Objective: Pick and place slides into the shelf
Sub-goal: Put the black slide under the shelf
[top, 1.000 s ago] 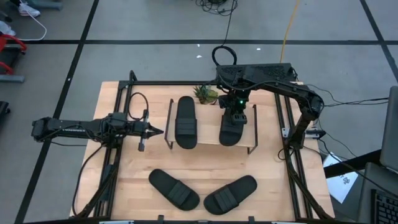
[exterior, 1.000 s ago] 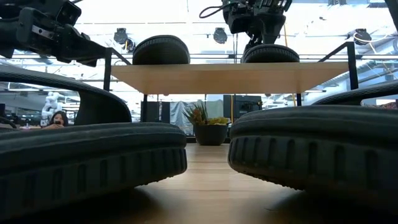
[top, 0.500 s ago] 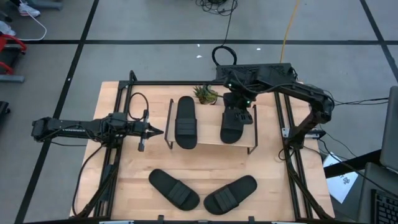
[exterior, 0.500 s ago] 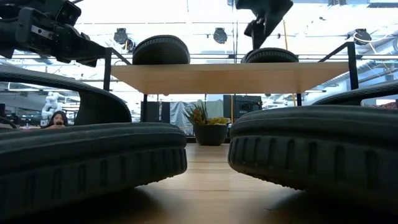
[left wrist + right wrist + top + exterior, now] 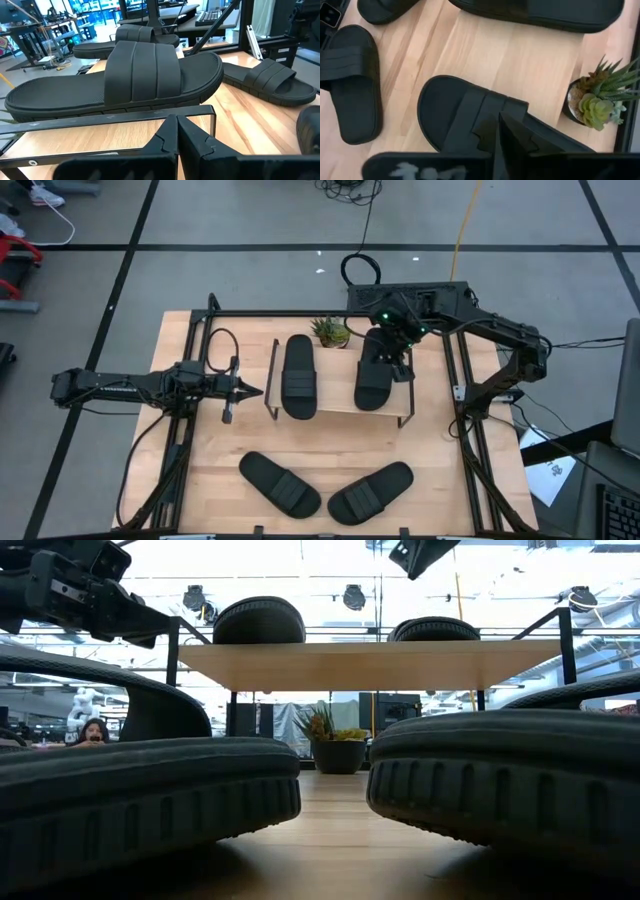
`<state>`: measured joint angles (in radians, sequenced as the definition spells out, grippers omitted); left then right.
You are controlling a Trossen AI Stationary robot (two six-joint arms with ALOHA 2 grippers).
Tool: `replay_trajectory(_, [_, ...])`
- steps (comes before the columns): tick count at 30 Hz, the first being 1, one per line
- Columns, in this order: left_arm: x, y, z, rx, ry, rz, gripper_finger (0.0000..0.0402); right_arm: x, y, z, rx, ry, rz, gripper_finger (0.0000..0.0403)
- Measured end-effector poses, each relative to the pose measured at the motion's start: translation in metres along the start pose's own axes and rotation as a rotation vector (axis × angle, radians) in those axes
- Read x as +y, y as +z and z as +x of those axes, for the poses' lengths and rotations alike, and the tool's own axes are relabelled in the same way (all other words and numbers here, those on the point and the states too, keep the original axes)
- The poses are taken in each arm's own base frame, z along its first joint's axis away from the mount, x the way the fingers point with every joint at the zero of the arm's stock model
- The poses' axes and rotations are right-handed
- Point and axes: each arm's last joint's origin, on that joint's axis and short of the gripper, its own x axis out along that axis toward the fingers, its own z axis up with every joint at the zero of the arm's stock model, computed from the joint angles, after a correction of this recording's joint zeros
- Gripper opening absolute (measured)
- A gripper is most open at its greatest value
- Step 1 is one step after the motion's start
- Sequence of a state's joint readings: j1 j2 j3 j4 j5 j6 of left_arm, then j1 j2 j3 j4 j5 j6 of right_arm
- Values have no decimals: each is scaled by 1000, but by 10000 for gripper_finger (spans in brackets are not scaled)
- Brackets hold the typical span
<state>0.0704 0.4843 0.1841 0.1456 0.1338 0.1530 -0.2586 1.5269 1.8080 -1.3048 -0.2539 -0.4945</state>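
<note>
Since the earlier frame, your right hand (image 5: 400,352), fingers together and grasping nothing, has lifted off the second slide (image 5: 374,381) on the shelf (image 5: 340,412). Two slides sit shelved; two remain on the desk (image 5: 440,485). Your left hand (image 5: 250,390) waits clenched beside the shelf.

No legible txt, labels, brands, nos. or signs anywhere: not on the slides (image 5: 298,376), nor the shelf (image 5: 335,402), nor the grippers.

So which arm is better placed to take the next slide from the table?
Probably the left. Its gripper is shut and empty, waiting beside the shelf, nearer the two slides on the table. The right gripper hangs above the slide on the shelf.
</note>
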Motion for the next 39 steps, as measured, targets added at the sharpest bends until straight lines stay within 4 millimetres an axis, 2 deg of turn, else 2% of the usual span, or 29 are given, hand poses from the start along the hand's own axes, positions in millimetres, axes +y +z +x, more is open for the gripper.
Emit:
replay_trajectory(8, [0,0,0,0,1,-5,3,11,9,4,-25,-4,-52,1])
replay_trajectory(13, [0,0,0,-3,-1,-5,3,17,18,24,-93,-9,-100,1])
replay_trajectory(16, [0,1,0,-9,0,-4,3,20,18,36,-91,-14,-110,1])
replay_trajectory(19, [0,1,0,-11,-3,-21,3,23,18,40,-59,-60,-96,1])
replay_trajectory(22, [-1,1,0,-14,-30,-28,3,30,15,29,-76,-51,-104,1])
replay_trajectory(27, [-7,2,0,-25,-87,-17,3,50,9,-5,-189,-62,-114,0])
replay_trajectory(31, [-11,3,1,-34,-121,28,3,70,-6,-28,-296,-102,-82,0])
replay_trajectory(34, [-15,5,1,-53,-133,56,3,89,-26,-33,-306,-134,-62,0])
replay_trajectory(39, [-22,8,0,-68,-135,77,3,121,-63,-27,-384,-130,-6,0])
